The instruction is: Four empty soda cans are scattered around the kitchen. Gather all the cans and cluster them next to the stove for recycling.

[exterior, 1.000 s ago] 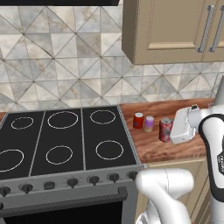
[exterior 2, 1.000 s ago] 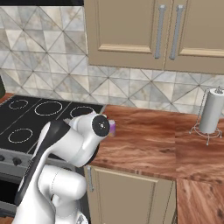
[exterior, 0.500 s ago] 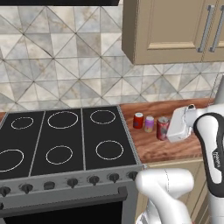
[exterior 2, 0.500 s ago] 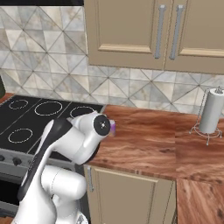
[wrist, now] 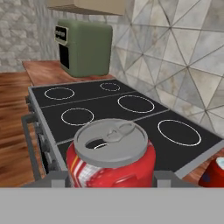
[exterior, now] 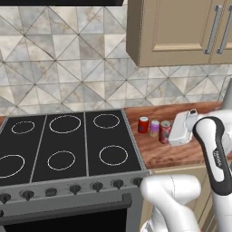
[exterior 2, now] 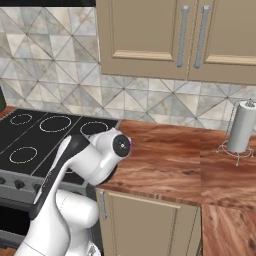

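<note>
A red soda can [wrist: 111, 153] with a silver top sits between my gripper's [wrist: 112, 177] fingers, and the gripper is shut on it. In the left base view this can [exterior: 164, 132] is low at the wooden counter, right of the stove [exterior: 68, 145], with the gripper [exterior: 169, 132] reaching in from its right. Whether the can rests on the counter I cannot tell. Two more cans stand between it and the stove: a pale purple one [exterior: 155, 128] and a red one [exterior: 143, 125]. The edge of a red can [wrist: 214, 173] shows at the hand view's lower right.
A green appliance [wrist: 85, 46] stands on the counter beyond the stove's far side. A white paper-towel roll [exterior 2: 241, 127] stands on the counter at the right. Beige cabinets [exterior: 181, 31] hang above. My arm [exterior 2: 95, 160] covers the cans in the right base view.
The gripper has carried the red can a little to the left, closer to the purple can and the stove. The other two cans have not moved.
</note>
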{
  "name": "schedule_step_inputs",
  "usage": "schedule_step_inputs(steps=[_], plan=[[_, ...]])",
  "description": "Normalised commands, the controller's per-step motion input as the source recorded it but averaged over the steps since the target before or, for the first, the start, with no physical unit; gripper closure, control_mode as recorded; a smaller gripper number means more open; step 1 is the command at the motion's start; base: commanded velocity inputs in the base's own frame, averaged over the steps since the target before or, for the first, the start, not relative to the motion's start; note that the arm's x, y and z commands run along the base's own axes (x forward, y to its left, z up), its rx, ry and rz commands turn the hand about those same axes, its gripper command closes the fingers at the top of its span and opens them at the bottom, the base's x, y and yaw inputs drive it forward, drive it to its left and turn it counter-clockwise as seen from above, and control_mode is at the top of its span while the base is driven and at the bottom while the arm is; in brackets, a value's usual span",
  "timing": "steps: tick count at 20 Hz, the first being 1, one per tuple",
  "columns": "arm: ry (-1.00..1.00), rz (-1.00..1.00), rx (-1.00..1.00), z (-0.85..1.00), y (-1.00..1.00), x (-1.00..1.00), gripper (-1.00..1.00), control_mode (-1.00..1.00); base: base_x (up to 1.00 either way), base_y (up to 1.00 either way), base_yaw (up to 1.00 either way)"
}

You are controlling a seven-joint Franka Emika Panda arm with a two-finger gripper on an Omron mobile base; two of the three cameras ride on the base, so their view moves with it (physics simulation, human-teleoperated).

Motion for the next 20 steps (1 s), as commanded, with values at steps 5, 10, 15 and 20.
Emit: schedule_step_inputs(steps=[5,10,15,20], plan=[[-0.01,-0.01,0.01,-0.25,-0.18,0.20,1.00,-1.00,0.00,0.00,0.00],[0.02,-0.05,0.01,-0.20,-0.12,0.22,1.00,-1.00,0.00,0.00,0.00],[0.05,-0.05,0.02,-0.27,-0.04,0.26,1.00,-1.00,0.00,0.00,0.00],[0.04,-0.05,0.01,-0.26,0.00,0.24,1.00,-1.00,0.00,0.00,0.00]])
